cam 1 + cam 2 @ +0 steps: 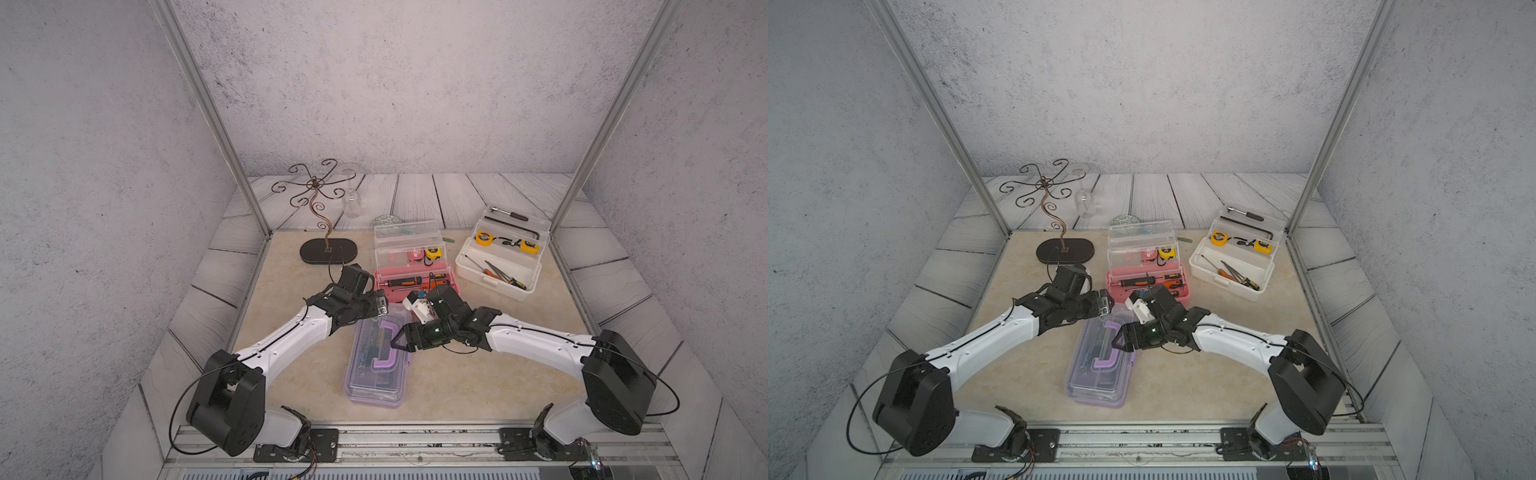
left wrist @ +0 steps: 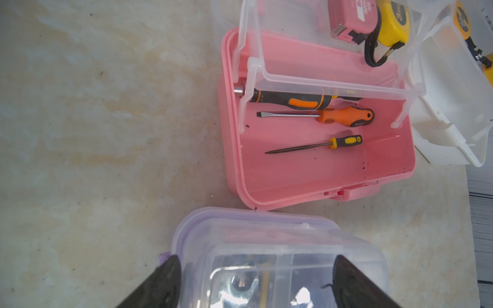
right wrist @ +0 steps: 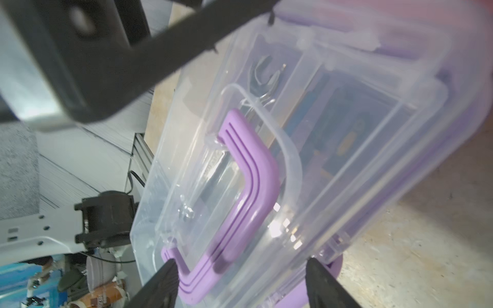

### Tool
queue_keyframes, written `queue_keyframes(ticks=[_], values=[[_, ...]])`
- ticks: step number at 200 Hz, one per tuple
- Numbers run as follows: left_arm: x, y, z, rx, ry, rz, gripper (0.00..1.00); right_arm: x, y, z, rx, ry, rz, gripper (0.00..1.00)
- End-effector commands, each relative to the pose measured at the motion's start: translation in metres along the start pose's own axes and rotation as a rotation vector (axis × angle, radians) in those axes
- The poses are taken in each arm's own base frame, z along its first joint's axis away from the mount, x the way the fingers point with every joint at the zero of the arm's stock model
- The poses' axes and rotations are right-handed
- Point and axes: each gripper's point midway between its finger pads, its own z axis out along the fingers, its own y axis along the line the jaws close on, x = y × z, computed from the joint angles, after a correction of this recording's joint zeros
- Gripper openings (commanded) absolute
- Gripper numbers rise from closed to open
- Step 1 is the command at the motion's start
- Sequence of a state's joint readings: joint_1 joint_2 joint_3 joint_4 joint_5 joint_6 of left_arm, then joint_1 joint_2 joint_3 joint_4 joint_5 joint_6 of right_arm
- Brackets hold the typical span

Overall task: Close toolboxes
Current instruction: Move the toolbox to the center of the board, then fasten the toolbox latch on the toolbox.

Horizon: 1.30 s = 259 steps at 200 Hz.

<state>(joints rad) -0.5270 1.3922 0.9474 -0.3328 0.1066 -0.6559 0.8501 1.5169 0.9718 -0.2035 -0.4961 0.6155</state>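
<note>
Purple toolbox: it is lying near the front middle of the table, its clear lid down and its purple handle folded flat on top.
Pink toolbox: it is sitting just behind the purple one, its lid standing up, with three orange- and yellow-handled tools lying in its base.
White toolbox: it is sitting open just beside the pink one, at the rear right, with tools showing inside.
My left gripper: I am hovering it over the purple box's far end with the jaws spread wide. The lid's end is showing between them, and I cannot tell whether the fingers are touching it.
My right gripper: I am holding it at the purple box's right long side with the jaws apart. One end of the handle and the lid's edge are showing between them, and I am gripping nothing that I can see.
Wire stand: it is standing at the rear left, well apart from the boxes.
</note>
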Motion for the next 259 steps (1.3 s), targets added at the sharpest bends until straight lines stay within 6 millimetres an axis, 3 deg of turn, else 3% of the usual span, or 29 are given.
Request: queue_keyframes(ticks=[1,66,103,112,131,209,259], values=[[-0.012,-0.013,-0.014,0.053,-0.035,0.03,0.89,-0.007,0.007,-0.022,0.056,-0.043,-0.186,0.78],[0.015,0.021,-0.038,-0.026,-0.007,0.011,0.91,0.013,-0.025,-0.03,0.156,-0.089,-0.439,0.79],[0.026,0.026,-0.035,0.04,0.031,-0.071,0.92,0.029,-0.048,-0.016,0.169,-0.114,-0.554,0.79],[0.027,0.028,-0.034,0.046,0.043,-0.09,1.0,0.031,-0.053,-0.012,0.169,-0.123,-0.575,0.79],[0.028,0.027,-0.033,0.06,0.06,-0.096,1.0,0.037,-0.06,-0.004,0.162,-0.117,-0.631,0.79],[0.052,0.033,-0.03,0.086,0.135,-0.131,1.0,0.038,-0.051,0.009,0.076,-0.183,-0.857,0.78],[0.053,0.037,-0.033,0.076,0.129,-0.13,1.0,0.035,-0.046,0.02,0.029,-0.194,-0.908,0.75]])
